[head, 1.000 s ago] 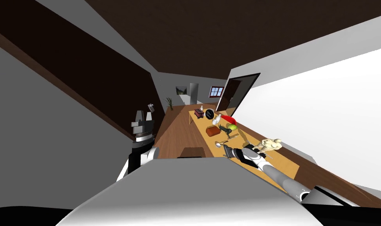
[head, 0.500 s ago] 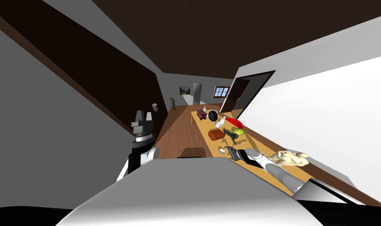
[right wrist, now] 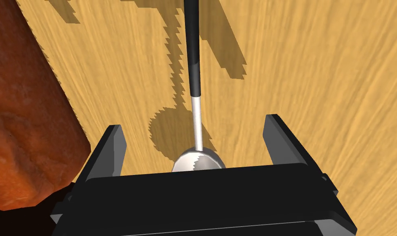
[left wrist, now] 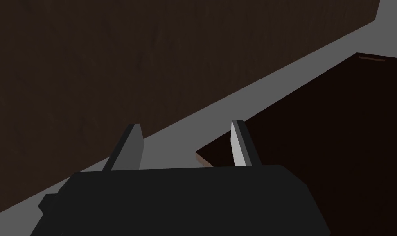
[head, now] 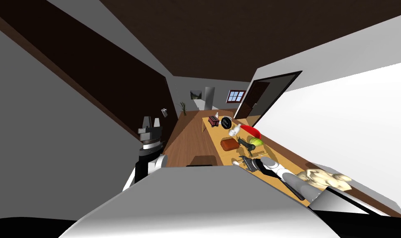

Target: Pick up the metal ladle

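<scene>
Ladle (right wrist: 192,82) lies flat on tabletop (right wrist: 316,73), bowl by right claw (right wrist: 195,125) base, black handle running to claw's 12 o'clock. Claw wide, astride silver neck. Best: lower, centre, pinch neck; avoid red-brown lump (right wrist: 25,123) at 9 o'clock. Left claw (left wrist: 184,125) wide, idle.

Your left gripper (left wrist: 186,124) is showing thin grey blades on a black box. Your right forearm (head: 294,182) is showing grey, banded white.
</scene>
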Available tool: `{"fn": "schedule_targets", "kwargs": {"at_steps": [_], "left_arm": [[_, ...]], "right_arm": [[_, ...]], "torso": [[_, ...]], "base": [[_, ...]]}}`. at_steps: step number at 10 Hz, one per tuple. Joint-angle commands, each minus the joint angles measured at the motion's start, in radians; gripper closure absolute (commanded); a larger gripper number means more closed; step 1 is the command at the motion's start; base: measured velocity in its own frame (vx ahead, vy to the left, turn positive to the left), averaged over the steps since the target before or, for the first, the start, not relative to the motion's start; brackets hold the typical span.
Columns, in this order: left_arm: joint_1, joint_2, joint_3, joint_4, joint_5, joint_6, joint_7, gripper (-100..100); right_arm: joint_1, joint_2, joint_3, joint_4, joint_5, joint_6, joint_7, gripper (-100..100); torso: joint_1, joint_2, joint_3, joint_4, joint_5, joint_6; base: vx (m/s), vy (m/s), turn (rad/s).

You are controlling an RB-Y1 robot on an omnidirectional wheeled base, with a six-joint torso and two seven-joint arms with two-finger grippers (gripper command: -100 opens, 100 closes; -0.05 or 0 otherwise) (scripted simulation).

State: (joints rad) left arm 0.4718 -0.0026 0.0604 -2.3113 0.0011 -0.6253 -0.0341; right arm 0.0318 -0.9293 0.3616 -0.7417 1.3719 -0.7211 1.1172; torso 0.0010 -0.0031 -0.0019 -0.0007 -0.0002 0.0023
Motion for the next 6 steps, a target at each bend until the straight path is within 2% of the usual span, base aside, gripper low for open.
{"fn": "schedule_targets", "kwargs": {"at_steps": [1,2,4,5,6], "left_arm": [[0.000,0.000,0.000,0.000,0.000,0.000,0.000,0],[0.000,0.000,0.000,0.000,0.000,0.000,0.000,0],[0.000,0.000,0.000,0.000,0.000,0.000,0.000,0],[0.000,0.000,0.000,0.000,0.000,0.000,0.000,0],[0.000,0.000,0.000,0.000,0.000,0.000,0.000,0]], "right_arm": [[0.000,0.000,0.000,0.000,0.000,0.000,0.000,0],[0.005,0.029,0.008,0.007,0.001,0.030,0.006,-100],[0.011,0.058,0.015,0.014,0.002,0.060,0.012,-100],[-0.002,0.056,0.010,0.034,-0.002,0.044,0.024,-100],[-0.003,0.058,0.010,0.036,-0.002,0.047,0.027,100]], "torso": [[0.000,0.000,0.000,0.000,0.000,0.000],[0.001,0.001,0.001,0.000,0.000,0.000],[-0.003,0.000,0.000,0.000,-0.001,0.000],[-0.003,-0.001,0.000,0.000,-0.001,0.000],[-0.001,0.000,0.000,0.000,0.000,0.000]], "base": [[0.000,0.000,0.000],[0.013,-0.032,0.050],[0.033,-0.060,0.049],[0.015,-0.027,0.009],[0.003,-0.005,0.000]]}}
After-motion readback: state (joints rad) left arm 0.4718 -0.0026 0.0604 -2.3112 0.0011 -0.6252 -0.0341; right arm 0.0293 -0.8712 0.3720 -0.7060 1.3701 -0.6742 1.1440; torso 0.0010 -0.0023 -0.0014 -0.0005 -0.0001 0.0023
